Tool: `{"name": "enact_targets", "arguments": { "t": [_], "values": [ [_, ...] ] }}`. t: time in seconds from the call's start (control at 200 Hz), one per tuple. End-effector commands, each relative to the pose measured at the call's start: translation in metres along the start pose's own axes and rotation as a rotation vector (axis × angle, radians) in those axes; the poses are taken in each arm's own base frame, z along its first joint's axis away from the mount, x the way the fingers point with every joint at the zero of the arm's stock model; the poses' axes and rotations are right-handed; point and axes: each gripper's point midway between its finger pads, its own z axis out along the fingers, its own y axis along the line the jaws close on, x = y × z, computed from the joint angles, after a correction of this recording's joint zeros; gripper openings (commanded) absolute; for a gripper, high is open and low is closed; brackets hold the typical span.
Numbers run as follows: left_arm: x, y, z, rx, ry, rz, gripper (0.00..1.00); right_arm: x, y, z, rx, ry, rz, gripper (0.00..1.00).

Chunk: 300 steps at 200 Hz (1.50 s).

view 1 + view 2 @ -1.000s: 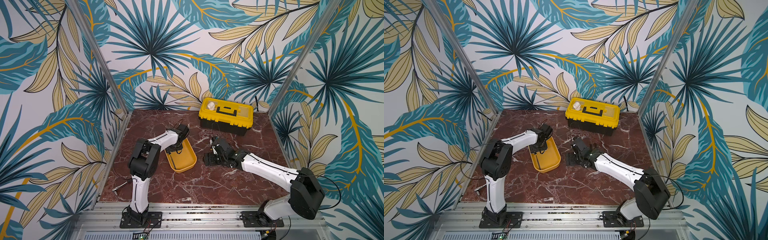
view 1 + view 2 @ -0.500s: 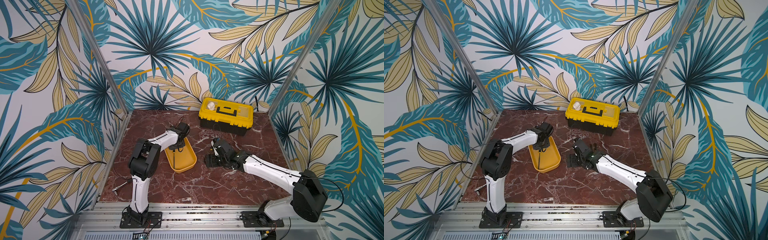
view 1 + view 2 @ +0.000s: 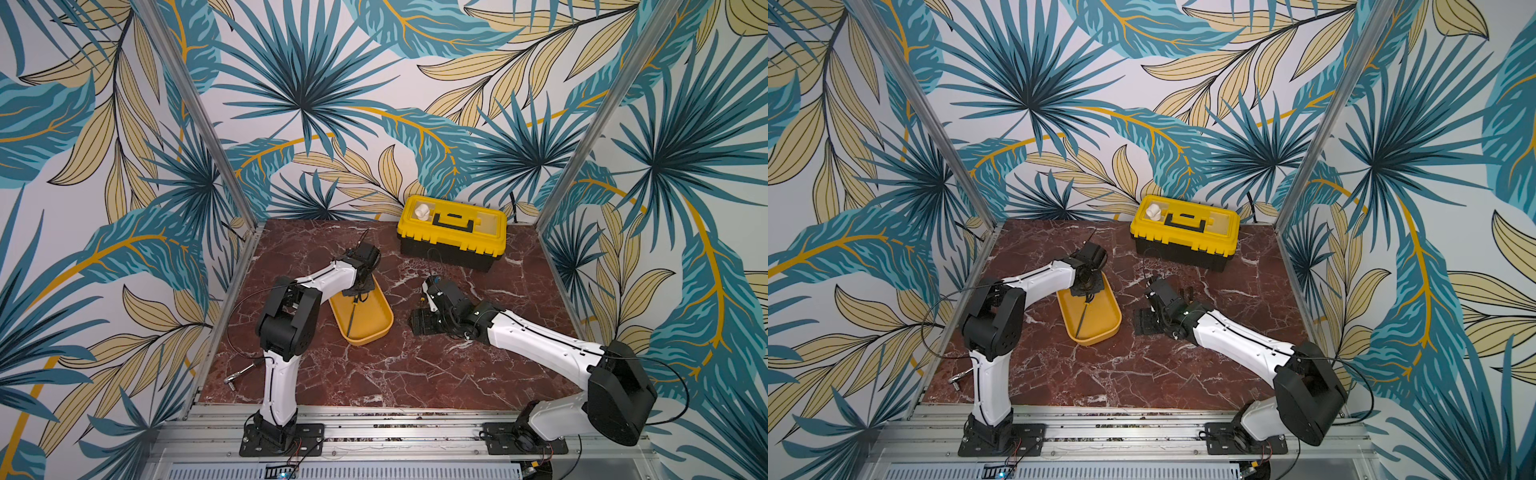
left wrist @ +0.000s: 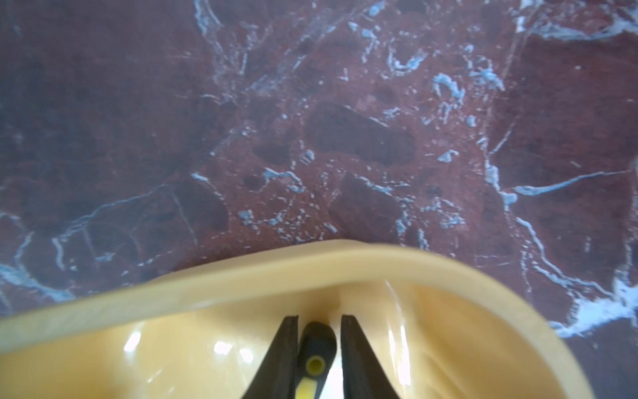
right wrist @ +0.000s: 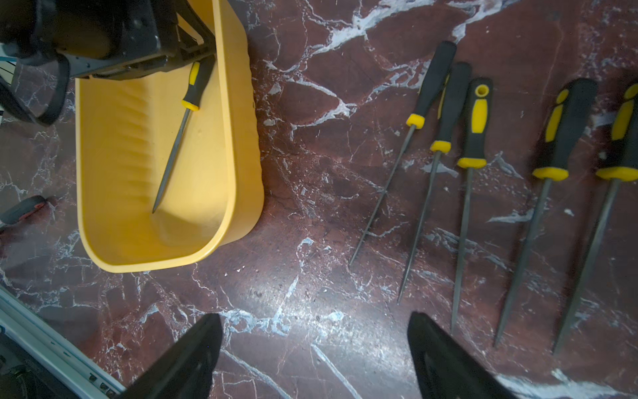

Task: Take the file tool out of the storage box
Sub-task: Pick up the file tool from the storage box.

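The right tool point(image 5: 314, 319) hung wide open over the red marble desk point(image 5: 310, 241), the left tool point(image 4: 319, 317) pinched the black-and-yellow handle of the thin metal file point(image 5: 179, 138) lying inside the shallow yellow plastic tray point(image 5: 241, 138), and the yellow-lidded black toolbox point(image 3: 451, 245) sat farthest back.

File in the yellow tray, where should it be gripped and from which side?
Grip the file by its thick black-and-yellow handle, coming straight down from above: it lies low in the tray, whose walls block sideways approach, and the steel shank is thin and tapered.
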Motion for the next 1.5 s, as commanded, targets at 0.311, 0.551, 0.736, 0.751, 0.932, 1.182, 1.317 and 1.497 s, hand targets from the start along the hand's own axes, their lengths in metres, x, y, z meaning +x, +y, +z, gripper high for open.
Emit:
{"name": "enact_targets", "arguments": {
  "t": [0.311, 0.551, 0.736, 0.751, 0.932, 1.182, 1.317, 1.497],
  "values": [
    [0.019, -0.002, 0.007, 0.039, 0.044, 0.122, 0.3, 0.004, -0.003, 0.0, 0.0, 0.007, 0.026, 0.88],
    [0.018, 0.007, 0.007, -0.007, 0.04, 0.147, 0.19, 0.005, -0.003, 0.0, 0.002, 0.009, 0.023, 0.88],
    [0.015, 0.004, 0.001, 0.01, 0.033, 0.146, 0.17, 0.005, -0.001, -0.001, -0.009, 0.017, 0.023, 0.88],
    [0.014, 0.003, 0.0, 0.015, 0.031, 0.145, 0.17, 0.005, -0.001, -0.001, -0.011, 0.017, 0.023, 0.88],
    [0.012, -0.009, -0.026, 0.122, 0.018, 0.146, 0.17, 0.0, 0.015, -0.012, -0.094, 0.003, 0.027, 0.88],
    [0.014, -0.03, -0.08, 0.334, 0.003, 0.108, 0.16, -0.007, 0.046, -0.019, -0.27, -0.007, 0.084, 0.85],
    [0.017, -0.042, -0.109, 0.463, -0.005, 0.054, 0.16, -0.018, 0.066, -0.022, -0.379, -0.034, 0.127, 0.81],
    [0.024, -0.058, -0.133, 0.605, 0.002, -0.022, 0.17, -0.023, 0.089, -0.014, -0.502, -0.016, 0.175, 0.75]
  ]
}}
